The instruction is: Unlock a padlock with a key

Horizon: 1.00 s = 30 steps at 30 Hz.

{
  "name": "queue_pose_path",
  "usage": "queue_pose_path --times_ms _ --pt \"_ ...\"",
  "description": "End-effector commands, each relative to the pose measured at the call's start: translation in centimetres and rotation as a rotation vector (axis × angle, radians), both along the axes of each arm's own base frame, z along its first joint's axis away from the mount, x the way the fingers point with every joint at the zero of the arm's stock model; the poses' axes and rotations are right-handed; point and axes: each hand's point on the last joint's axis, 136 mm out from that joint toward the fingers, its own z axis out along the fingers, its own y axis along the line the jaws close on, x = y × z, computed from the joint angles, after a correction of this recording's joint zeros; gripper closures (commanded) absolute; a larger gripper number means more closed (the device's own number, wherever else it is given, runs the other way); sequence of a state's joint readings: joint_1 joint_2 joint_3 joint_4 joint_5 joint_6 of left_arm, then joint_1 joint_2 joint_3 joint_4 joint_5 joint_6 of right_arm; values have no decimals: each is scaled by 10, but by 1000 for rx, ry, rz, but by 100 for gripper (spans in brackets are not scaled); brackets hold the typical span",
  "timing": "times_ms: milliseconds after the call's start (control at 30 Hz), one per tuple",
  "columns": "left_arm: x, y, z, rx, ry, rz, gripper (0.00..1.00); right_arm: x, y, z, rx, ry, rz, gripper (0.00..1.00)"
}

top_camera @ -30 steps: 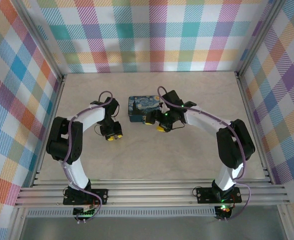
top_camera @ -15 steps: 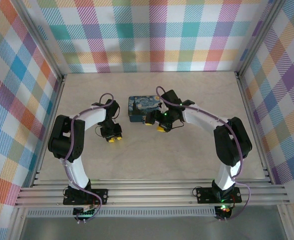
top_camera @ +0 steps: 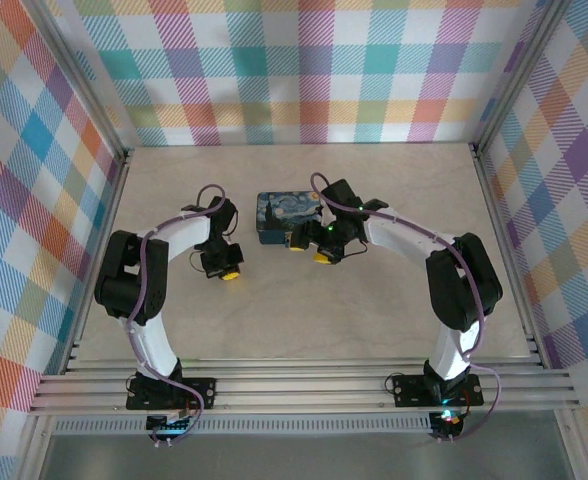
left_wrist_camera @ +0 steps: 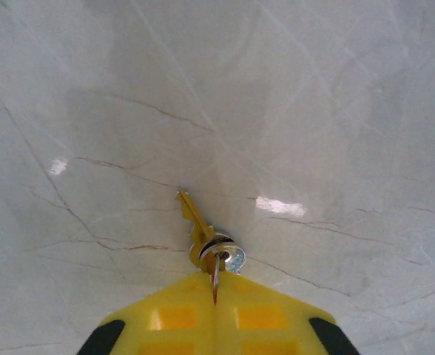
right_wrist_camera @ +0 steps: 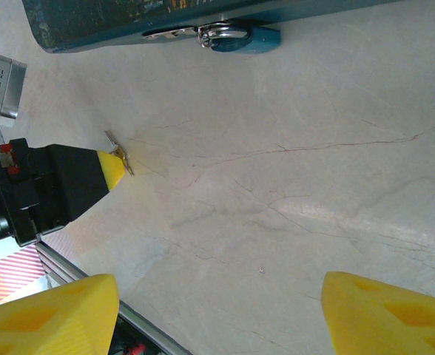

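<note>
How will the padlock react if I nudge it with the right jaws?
The padlock seems hooked to the latch of the tin, so it will probably pivot rather than slide free. It hangs against the tin's front, so rolling looks unlikely.

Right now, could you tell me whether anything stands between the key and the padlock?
Nothing visible does: the left gripper pinches the key, and only bare table lies between it and the padlock at the tin.

Padlock (right_wrist_camera: 243, 38) against tin (right_wrist_camera: 129, 18); right tool (right_wrist_camera: 217, 310), jaws wide apart
</note>
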<state>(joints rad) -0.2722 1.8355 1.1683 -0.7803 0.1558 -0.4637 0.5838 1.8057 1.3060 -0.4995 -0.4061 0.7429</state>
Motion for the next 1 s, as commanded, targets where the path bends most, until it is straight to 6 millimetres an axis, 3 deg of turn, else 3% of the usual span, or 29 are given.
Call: queue_pose_path --times_ms 0,200,600,767,967 --pt "0 4 -1 1 -8 1 100 0 4 3 6 4 23 27" --pt "2 2 17 -15 -51 -43 100 2 3 2 20 14 6 27" --pt "13 -17 81 -136 -202 -152 100 10 -1 10 73 -23 -54 28" --pt "21 -36 127 -254 -327 -203 100 25 -11 40 199 -101 -130 32" --pt "32 -66 203 -456 -541 -252 100 38 -20 104 358 -283 -160 38"
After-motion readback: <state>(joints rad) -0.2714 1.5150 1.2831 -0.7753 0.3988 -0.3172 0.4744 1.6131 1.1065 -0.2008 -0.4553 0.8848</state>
